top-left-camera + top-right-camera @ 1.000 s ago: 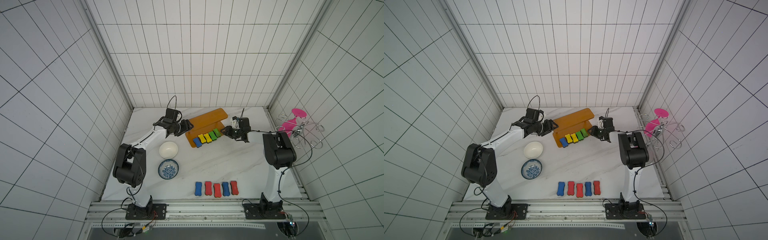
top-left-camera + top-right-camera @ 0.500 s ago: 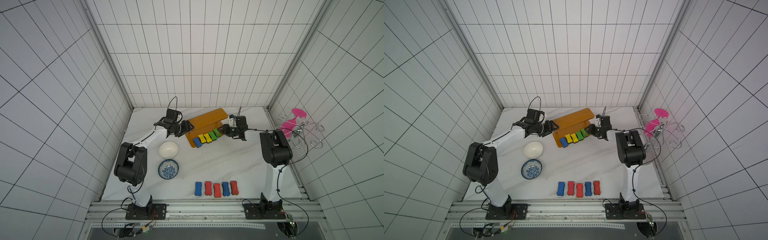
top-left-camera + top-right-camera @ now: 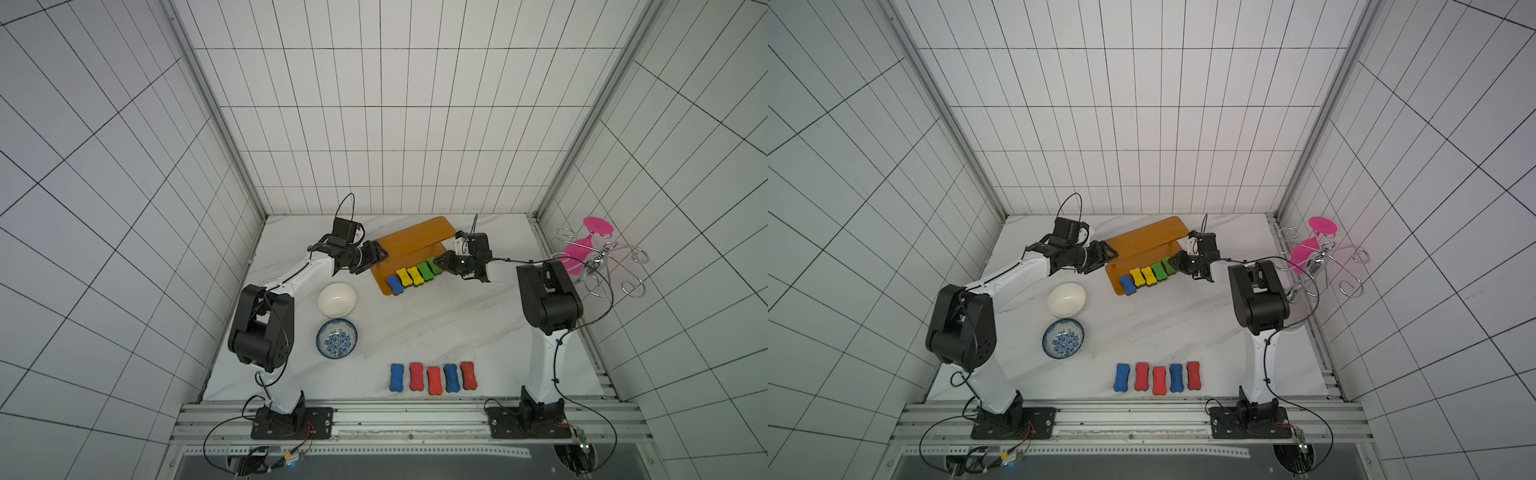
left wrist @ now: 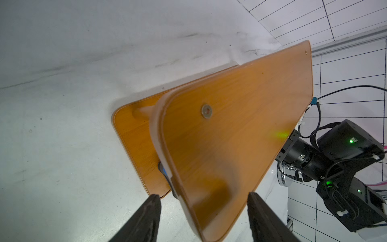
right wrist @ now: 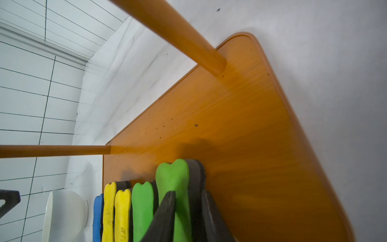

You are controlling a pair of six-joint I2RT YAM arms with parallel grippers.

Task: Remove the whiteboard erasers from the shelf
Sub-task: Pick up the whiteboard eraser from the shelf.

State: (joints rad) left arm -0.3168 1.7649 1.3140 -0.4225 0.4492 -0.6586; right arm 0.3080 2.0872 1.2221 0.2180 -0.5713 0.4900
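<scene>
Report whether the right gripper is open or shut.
Shut on the end green eraser: the right gripper pinches its green face and dark back.

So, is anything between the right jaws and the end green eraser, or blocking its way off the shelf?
Nothing between them: the right gripper has its jaws on either side of the end green eraser. A second green eraser stands beside it and the shelf has a board overhead, but the front, toward the table, looks open.

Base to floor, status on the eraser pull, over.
Left gripper open, astride shelf top-board corner. Right gripper shut on end green eraser, lower board. Five erasers on shelf, five more on table. Second green eraser close alongside.
</scene>
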